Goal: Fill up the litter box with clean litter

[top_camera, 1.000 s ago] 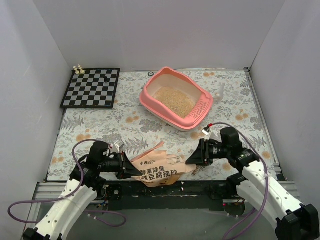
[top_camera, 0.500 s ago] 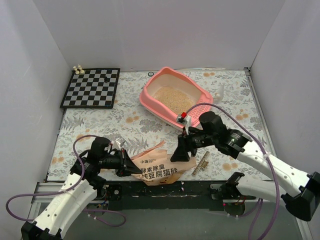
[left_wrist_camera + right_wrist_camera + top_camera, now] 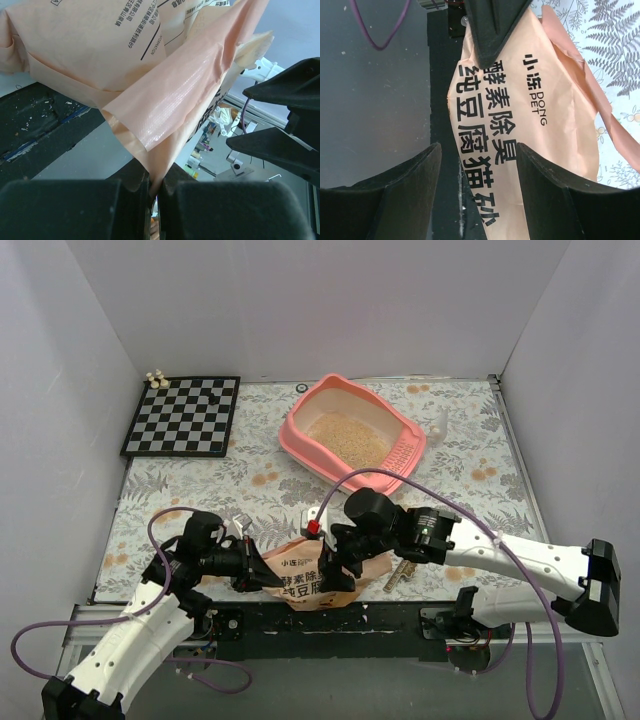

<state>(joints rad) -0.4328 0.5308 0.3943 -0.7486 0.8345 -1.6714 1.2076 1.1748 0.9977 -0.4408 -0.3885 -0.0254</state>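
Overhead view of a tabletop point(image 3: 200, 502) covered in a fern-and-flower print, walled in white on three sides. The pink litter box point(image 3: 297, 443) sits in the upper centre of the frame, turned at an angle, with its slotted grille at the lower right end. Clean litter point(image 3: 348, 440), pale beige and sand-like, covers its floor in a shallow layer. A translucent scoop point(image 3: 438, 423) lies just beside the box on its right. A black-and-white checkerboard point(image 3: 182, 416) occupies the upper left, with a few pale chess pieces point(image 3: 156, 379) at its far left corner.

At the bottom centre, well apart from the box, a crinkled tan-orange bag point(image 3: 300, 578) printed with Chinese characters lies at the near edge of the tabletop. The left tool point(image 3: 262, 575) comes in from the lower left and is clenched on the bag; its wrist view shows the left tool point(image 3: 156, 187) pinching a thin fold of the bag point(image 3: 125, 45) between closed fingers. The right tool point(image 3: 335, 575) reaches in from the right, over the bag. In its wrist view the right tool point(image 3: 477, 165) is released, its fingers spread wide above the printed face of the bag point(image 3: 530, 125).
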